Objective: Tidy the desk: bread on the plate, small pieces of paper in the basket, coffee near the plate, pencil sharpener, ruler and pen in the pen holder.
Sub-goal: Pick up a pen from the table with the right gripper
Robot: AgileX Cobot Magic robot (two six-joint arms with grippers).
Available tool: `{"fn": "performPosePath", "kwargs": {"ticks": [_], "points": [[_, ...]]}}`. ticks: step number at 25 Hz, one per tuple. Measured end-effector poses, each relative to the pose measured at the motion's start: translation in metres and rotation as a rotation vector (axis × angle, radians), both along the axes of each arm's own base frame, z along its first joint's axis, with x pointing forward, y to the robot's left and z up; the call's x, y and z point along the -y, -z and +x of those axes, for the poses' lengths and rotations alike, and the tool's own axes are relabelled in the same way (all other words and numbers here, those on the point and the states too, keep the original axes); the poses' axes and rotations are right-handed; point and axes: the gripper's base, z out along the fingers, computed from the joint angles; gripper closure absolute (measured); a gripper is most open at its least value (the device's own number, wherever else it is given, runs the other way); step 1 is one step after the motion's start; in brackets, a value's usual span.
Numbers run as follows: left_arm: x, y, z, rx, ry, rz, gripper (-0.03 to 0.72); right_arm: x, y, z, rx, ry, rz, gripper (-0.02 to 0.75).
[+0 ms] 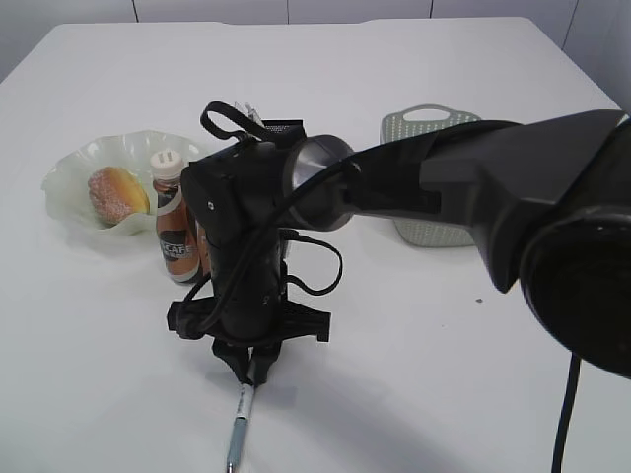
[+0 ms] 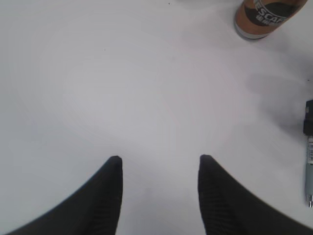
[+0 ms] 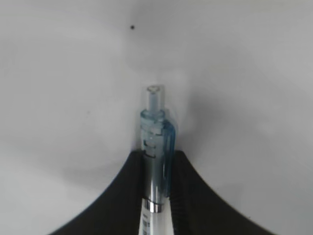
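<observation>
Right gripper point(image 1: 251, 372) clamps the pen on the white desk point(image 1: 414, 345).
Its black fingers pinch the clear-blue plastic pen point(image 3: 155, 161); the left gripper point(image 2: 159, 164) hangs open, empty. Golden-brown bun point(image 1: 116, 194) sits in the green ruffled glass plate point(image 1: 74, 168), brown coffee bottle point(image 1: 173, 232) beside.

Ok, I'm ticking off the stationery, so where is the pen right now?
The pen lies on the desk at the bottom of the exterior view, left of centre, its clip end between the right end effector's fingers, in front of the coffee.
</observation>
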Motion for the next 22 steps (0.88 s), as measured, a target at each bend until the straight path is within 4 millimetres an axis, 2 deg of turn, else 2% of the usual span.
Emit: {"fn": "performPosePath", "kwargs": {"ticks": [6, 9, 17, 22], "points": [[0.000, 0.000, 0.000, 0.001, 0.000, 0.000, 0.318, 0.000, -0.001, 0.000, 0.006, -0.054, -0.001, 0.635], [0.000, 0.000, 0.000, 0.001, 0.000, 0.000, 0.318, 0.001, -0.009, 0.001, 0.025, -0.082, 0.007, 0.635], [0.000, 0.000, 0.000, 0.001, 0.000, 0.000, 0.318, 0.011, -0.067, 0.010, 0.166, -0.152, 0.102, 0.635], [0.000, 0.000, 0.000, 0.002, 0.000, 0.000, 0.318, 0.045, -0.103, 0.035, 0.264, -0.112, 0.149, 0.635]]}}
